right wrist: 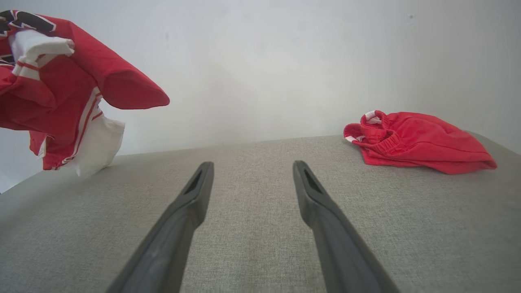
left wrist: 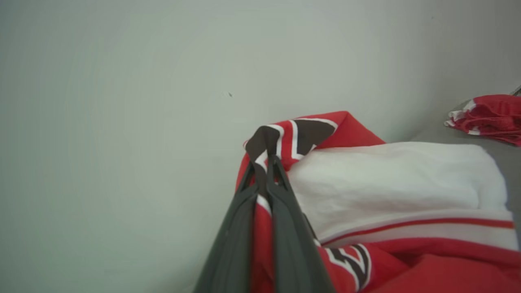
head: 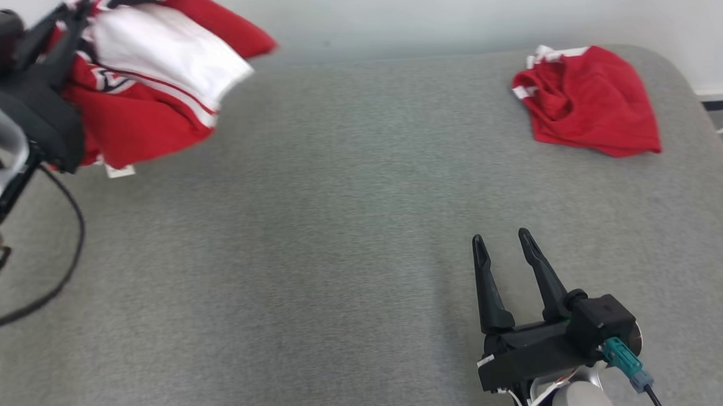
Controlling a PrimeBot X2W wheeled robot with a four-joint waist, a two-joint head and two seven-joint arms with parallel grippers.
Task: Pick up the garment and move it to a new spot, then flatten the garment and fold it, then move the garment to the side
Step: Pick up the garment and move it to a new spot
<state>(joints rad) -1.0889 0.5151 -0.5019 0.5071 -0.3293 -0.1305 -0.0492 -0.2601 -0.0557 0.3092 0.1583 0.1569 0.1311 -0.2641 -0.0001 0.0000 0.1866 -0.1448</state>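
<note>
A red and white garment (head: 153, 78) with black-and-white striped trim hangs in the air at the far left, off the grey surface. My left gripper (head: 77, 4) is shut on its striped edge; in the left wrist view the gripper (left wrist: 266, 160) pinches that trim, and the garment (left wrist: 390, 183) bunches to the right. The right wrist view shows the garment (right wrist: 65, 93) lifted at the upper left. My right gripper (head: 505, 240) stands open low at the right, above the surface, with nothing between its fingers (right wrist: 195, 195).
The work surface is a grey cushioned pad (head: 335, 238) against a pale wall. A second red garment (head: 589, 100) lies crumpled at its far right corner, also seen as a red heap (right wrist: 415, 140). A black cable (head: 59, 275) loops off my left arm.
</note>
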